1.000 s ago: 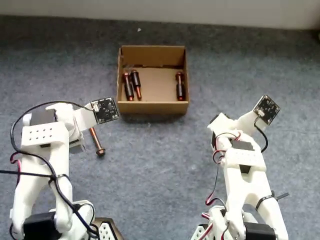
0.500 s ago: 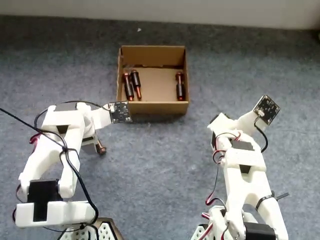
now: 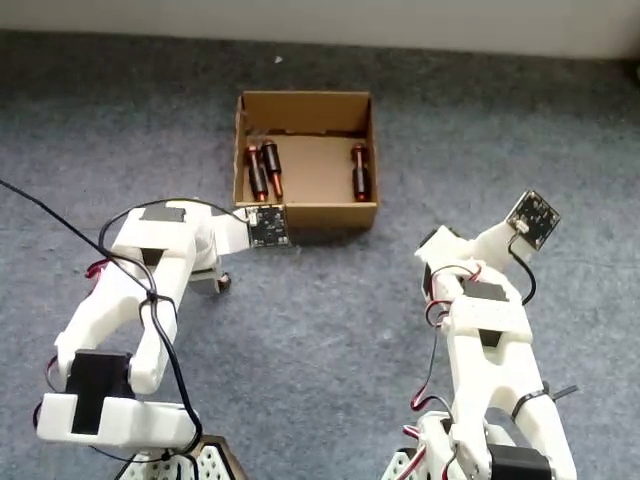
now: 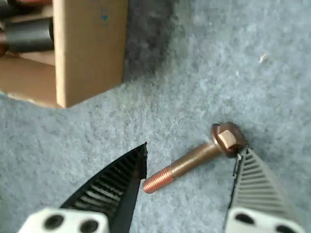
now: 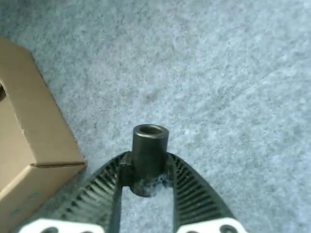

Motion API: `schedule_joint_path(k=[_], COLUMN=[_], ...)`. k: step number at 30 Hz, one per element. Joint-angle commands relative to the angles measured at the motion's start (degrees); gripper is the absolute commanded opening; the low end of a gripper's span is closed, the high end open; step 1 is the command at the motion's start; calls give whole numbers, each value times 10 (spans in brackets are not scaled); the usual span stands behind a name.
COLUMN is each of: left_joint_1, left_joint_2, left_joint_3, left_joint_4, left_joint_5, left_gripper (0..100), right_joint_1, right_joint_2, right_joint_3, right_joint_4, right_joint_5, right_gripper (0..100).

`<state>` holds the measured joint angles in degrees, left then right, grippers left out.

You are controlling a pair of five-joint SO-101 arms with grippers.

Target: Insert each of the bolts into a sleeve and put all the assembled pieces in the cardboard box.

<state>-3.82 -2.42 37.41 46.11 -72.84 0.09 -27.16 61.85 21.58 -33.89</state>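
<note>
A copper bolt (image 4: 194,162) lies on the grey carpet between the fingers of my open left gripper (image 4: 194,149); its hex head touches one fingertip (image 4: 245,160). In the high view the bolt's head (image 3: 222,284) peeks out from under the left arm, just in front of the cardboard box (image 3: 305,214). The box holds three assembled pieces (image 3: 272,166), two at its left side and one (image 3: 360,170) at its right. My right gripper (image 5: 148,170) is shut on a black sleeve (image 5: 149,148), held upright with its bore facing up, over carpet to the right of the box's corner (image 5: 34,145).
Grey carpet covers the whole work area, with open carpet between the two arms and in front of the box. The right arm (image 3: 480,310) stands at the right, the left arm (image 3: 140,290) at the left. A wall edge runs along the far side.
The left arm has swung right toward the box's front left corner and lowered over the bolt. The bolt's head now shows slightly farther right. The right arm has not moved.
</note>
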Motion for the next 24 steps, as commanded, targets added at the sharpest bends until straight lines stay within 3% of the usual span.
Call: schedule_joint_path(k=[1,14,20,24], left_joint_1=[34,25,25,18], left_joint_2=[-1,-1,-1,-1], left_joint_3=[-22,-73,-137,-162], left_joint_4=[-16,-9,108,141], left_joint_5=[11,11,9,7], left_gripper=[285,245,246,246], right_joint_1=[7,7,7,7], right_joint_2=[-30,-30,-30,-30], right_joint_3=[-9,-8,-7,-7], right_joint_4=[-12,-12,-12,-12], right_joint_5=[-2,-2,-2,-2], right_gripper=[5,5,5,5])
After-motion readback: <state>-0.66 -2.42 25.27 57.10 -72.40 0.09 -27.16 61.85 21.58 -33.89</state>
